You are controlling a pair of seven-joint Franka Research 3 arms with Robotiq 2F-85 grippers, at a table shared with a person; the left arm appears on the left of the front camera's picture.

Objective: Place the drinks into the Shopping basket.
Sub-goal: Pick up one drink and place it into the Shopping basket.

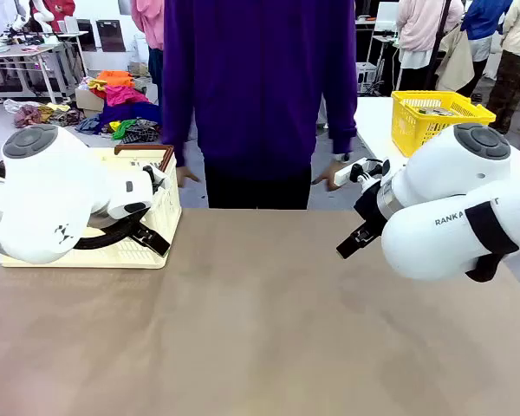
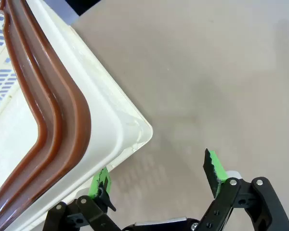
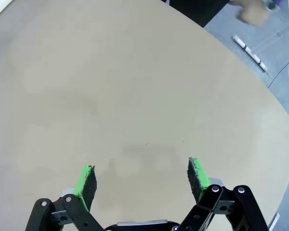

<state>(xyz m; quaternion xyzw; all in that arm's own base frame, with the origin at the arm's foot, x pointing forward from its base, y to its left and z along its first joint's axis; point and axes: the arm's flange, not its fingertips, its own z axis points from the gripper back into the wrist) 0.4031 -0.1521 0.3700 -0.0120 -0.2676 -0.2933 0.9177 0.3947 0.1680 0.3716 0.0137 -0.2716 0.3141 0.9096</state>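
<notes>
1. My left gripper (image 2: 158,168) stood wide open with nothing between its pads, hanging over the table (image 2: 221,72) right at a corner of the white basket (image 2: 113,113).
2. One of its fingers (image 2: 102,179) sat just beside that corner's rim. I could not tell whether it touched.
3. My right gripper (image 3: 140,172) was spread just as wide and empty, above the tabletop and well apart from the basket.
4. The white basket (image 1: 172,204) sat at the far left of the table, partly behind my left arm, its brown handle (image 2: 62,120) lying along the rim.
5. I judged the nearest risk to be that finger. A sideways or upward move from there could catch the rim and drag or tip the basket.
6. The person (image 1: 260,78) stood at the far edge with a hand (image 1: 329,178) near my right arm. A quick reach across could meet that hand.
7. A yellow basket (image 1: 438,117) stood on another table behind. Mistaking it for the right one would send a can to the wrong place.
8. With both jaws this wide, closing off-centre on a slim can could knock it over.
</notes>
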